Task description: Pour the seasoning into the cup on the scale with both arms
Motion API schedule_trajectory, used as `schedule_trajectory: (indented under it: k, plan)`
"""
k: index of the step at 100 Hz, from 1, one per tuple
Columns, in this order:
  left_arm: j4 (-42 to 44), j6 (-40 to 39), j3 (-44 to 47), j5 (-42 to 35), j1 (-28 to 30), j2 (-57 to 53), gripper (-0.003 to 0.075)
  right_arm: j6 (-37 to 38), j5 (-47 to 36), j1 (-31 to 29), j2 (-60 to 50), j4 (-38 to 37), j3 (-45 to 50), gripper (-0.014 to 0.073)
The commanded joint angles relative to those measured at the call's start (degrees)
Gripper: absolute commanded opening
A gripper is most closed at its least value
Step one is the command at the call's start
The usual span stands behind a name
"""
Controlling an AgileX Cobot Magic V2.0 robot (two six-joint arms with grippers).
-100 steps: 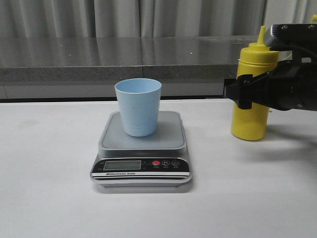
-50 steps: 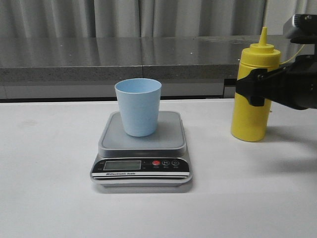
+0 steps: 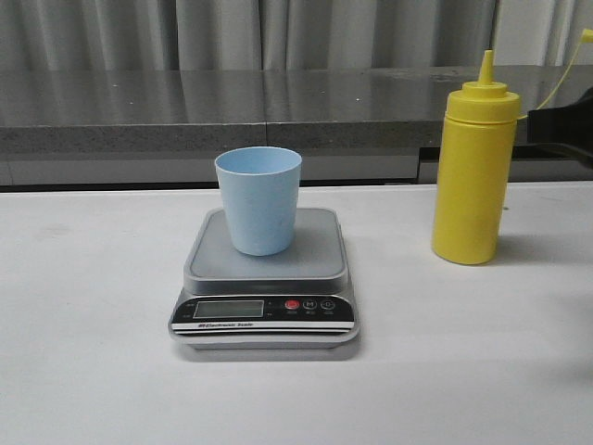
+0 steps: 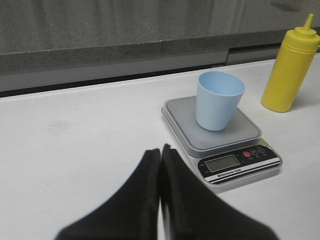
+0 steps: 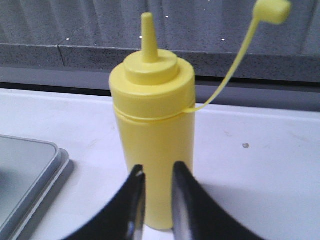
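Observation:
The yellow seasoning bottle stands upright on the white table, right of the scale, its nozzle uncapped and the small cap hanging off on a tether. The pale blue cup stands upright on the silver-grey scale. My right gripper is closing and empty, drawn back from the bottle; only a black part of it shows at the front view's right edge. My left gripper is shut and empty over the table, short of the scale and cup, and out of the front view.
A grey stone-look ledge runs along the back of the white table, with curtains behind it. The scale's corner shows in the right wrist view beside the bottle.
My right gripper, which was around the bottle's upper body, has pulled away to the right and let go. The bottle stays standing in place. Cup and scale have not moved.

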Motion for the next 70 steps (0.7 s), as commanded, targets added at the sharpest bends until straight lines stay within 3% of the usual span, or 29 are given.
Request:
schedule_trajectory:
  k: [1,18,70]
  plan:
    - [-1.0,-0.5,-1.5,-4.1,0.0,0.5,-0.002,0.1,-0.9,-0.2,-5.4,1.7,0.4,-0.0073]
    - [-1.0,-0.5,-1.5,-4.1,0.0,0.5,-0.002,0.1,5.9,-0.2,-14.5,4.0,2.1,-0.006]
    - [-1.0,-0.5,-1.5,-4.1,0.0,0.5,-0.002,-0.9,12.8,-0.2,-33.2,6.5,8.2,-0.006]
